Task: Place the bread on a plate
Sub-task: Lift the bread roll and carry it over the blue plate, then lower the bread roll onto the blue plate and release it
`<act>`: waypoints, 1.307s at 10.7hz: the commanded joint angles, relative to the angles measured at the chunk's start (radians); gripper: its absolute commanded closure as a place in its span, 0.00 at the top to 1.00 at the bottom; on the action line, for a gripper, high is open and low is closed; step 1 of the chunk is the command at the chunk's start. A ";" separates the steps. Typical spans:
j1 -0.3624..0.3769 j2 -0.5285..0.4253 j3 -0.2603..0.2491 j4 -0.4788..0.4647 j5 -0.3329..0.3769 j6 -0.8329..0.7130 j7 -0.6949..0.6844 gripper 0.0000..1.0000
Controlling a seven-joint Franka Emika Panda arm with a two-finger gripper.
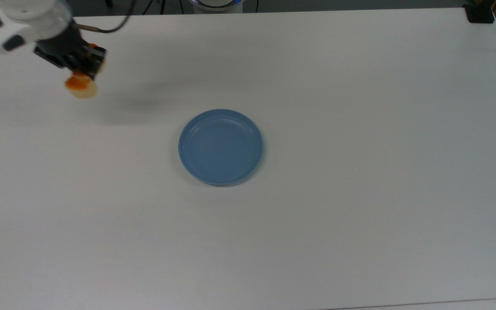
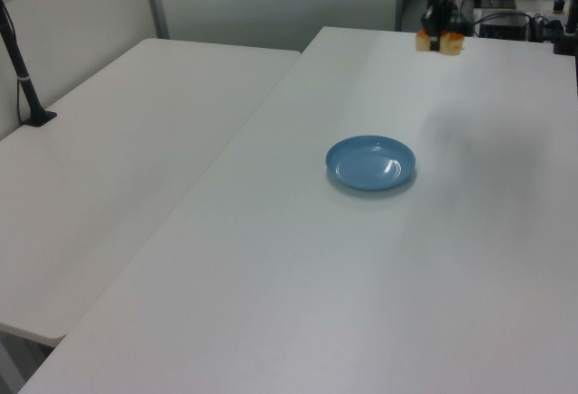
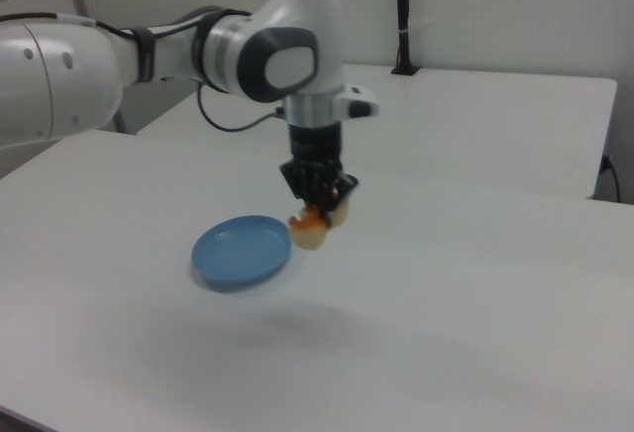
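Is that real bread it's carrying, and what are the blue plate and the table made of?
The bread, held in the gripper, looks like a toy, probably plastic or foam: its orange-brown crust is glossy and its sides are evenly pale. The plate looks like moulded plastic, plain light blue with a soft sheen along its raised rim. The table has a smooth, matte white top, perhaps laminate.
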 commanded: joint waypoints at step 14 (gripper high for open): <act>0.439 0.208 -0.016 -0.058 -0.099 0.290 0.519 1.00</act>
